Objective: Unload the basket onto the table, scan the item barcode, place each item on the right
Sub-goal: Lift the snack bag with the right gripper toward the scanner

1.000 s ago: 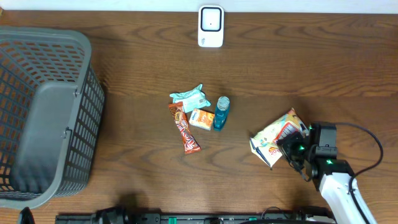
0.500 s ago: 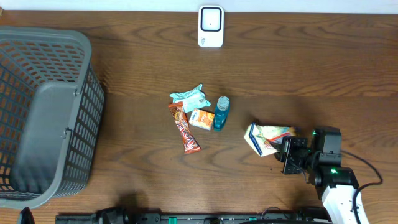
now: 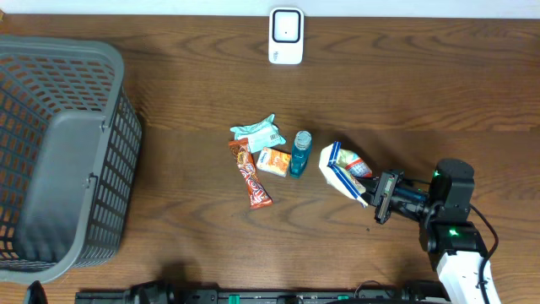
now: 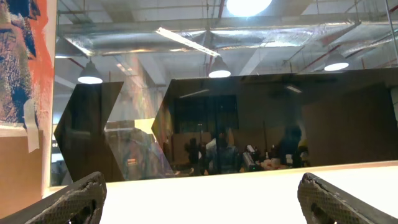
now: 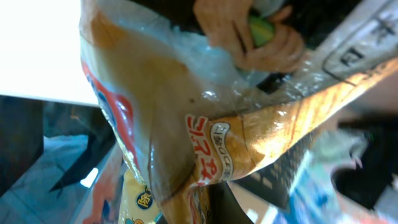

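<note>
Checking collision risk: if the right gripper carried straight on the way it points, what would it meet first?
Beyond the snack bag the right gripper holds, probably the blue bottle; height unclear.

Your snack bag (image 3: 342,167) is white and yellow-orange with red bits, and the right gripper (image 3: 372,191) is black. The table (image 3: 422,93) is dark brown with wavy wood lines, the basket (image 3: 67,160) is grey with a grid of holes, and the scanner (image 3: 286,35) is white. You also see a blue bottle (image 3: 300,154), a small orange packet (image 3: 273,161), a red-orange bar (image 3: 251,175) and a pale green packet (image 3: 260,131).
</note>
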